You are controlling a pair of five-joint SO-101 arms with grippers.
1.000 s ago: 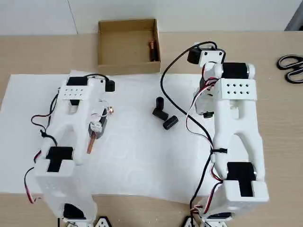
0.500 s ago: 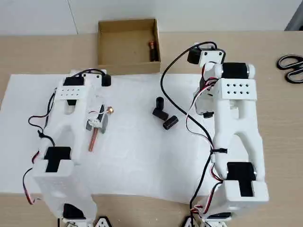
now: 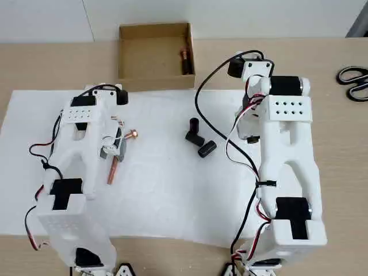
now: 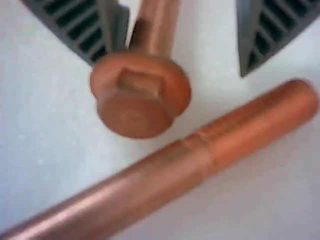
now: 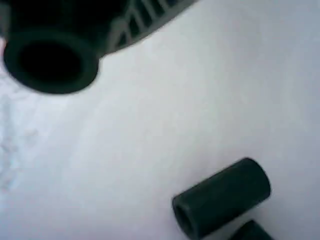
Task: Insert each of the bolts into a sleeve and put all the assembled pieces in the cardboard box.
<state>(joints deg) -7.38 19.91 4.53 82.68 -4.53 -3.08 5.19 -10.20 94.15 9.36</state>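
Two copper bolts lie on the white paper. One bolt [image 3: 130, 136] [image 4: 140, 95] has its shaft between the fingers of my left gripper [image 3: 115, 149] [image 4: 175, 52], which is open; the shaft touches one finger and stands clear of the other. The second bolt [image 3: 112, 171] [image 4: 200, 155] lies just beyond it. Three black sleeves [image 3: 194, 123] [image 3: 194, 138] [image 3: 207, 149] lie mid-table. My right gripper [image 3: 251, 138] sits tucked under its arm, a black sleeve [image 5: 50, 60] against its ribbed finger [image 5: 145, 17]. The cardboard box [image 3: 129, 79] holds one assembled piece [image 3: 185, 61].
Another loose sleeve [image 5: 222, 196] lies on the paper in the right wrist view. Black scissors [image 3: 353, 80] rest at the table's far right edge. Cables loop around both arms. The white paper [image 3: 167, 201] covers the table's middle.
My left arm has swung slightly left and away, and its gripper has turned around the bolt's shaft. The right arm and the sleeves have not moved.
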